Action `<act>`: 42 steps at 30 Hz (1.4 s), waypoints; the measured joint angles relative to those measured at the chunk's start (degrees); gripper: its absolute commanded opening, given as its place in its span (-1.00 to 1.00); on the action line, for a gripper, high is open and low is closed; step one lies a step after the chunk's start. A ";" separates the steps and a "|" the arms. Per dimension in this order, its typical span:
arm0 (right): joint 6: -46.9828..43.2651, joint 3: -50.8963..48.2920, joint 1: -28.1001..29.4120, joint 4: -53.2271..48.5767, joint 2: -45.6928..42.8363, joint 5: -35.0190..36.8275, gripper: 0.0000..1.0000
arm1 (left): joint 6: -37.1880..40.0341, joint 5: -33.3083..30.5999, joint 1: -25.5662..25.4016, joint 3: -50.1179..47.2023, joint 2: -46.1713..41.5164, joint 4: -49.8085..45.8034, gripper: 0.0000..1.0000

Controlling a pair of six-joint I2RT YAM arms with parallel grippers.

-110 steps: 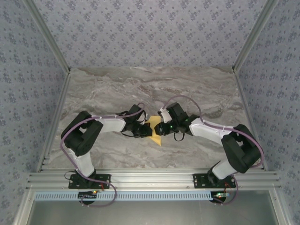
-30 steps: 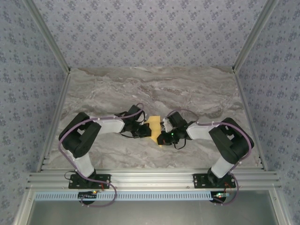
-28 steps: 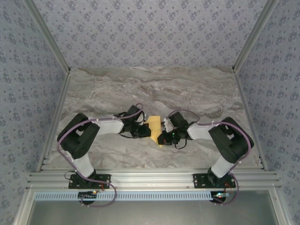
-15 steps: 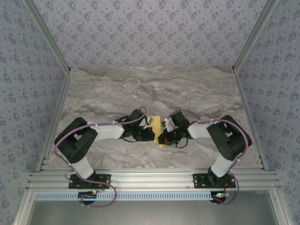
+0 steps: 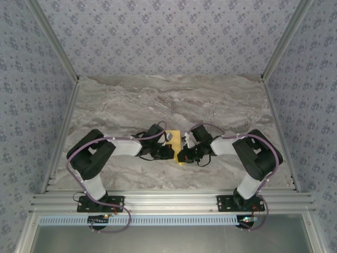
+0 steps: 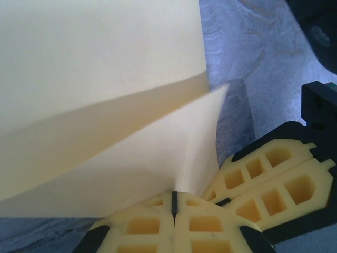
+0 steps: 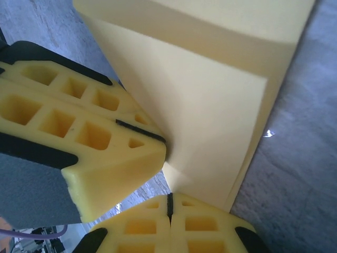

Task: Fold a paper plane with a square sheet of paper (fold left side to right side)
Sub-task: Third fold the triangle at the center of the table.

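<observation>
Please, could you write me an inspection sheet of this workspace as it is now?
Surface: grey marble-pattern table.
Job's things: yellow paper sheet, creased, with two layers showing.
Clutter: nothing seen.
Grippers: left gripper is shut on an edge of the sheet and right gripper on a corner, close to each other.
Cables: purple cables run along both arms; no snag seen.
Surroundings: patterned walls, aluminium frame.

Grey marbled worktop (image 5: pixel 174 100), pale veins running across it, patterned walls on three sides. At its near middle there's one yellow sheet of paper (image 6: pixel 105 79), creased, with a flap lifted clear of the marble. How much of it lies flat is hard to tell.
</observation>
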 measured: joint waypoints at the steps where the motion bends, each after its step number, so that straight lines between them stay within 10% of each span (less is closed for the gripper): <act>1: -0.15 0.11 0.00 -0.24 0.00 0.07 -1.00 | 0.04 -0.13 0.00 0.00 0.00 -0.02 -1.00; 28: -1.31 -0.81 0.42 -0.59 -1.81 2.01 -1.00 | 12.37 0.15 17.20 2.40 -0.02 -6.23 -0.98; 42: -9.01 -1.22 1.90 -10.36 -18.01 17.81 -0.15 | 2.56 -1.09 16.11 -5.84 -13.75 -2.25 -0.07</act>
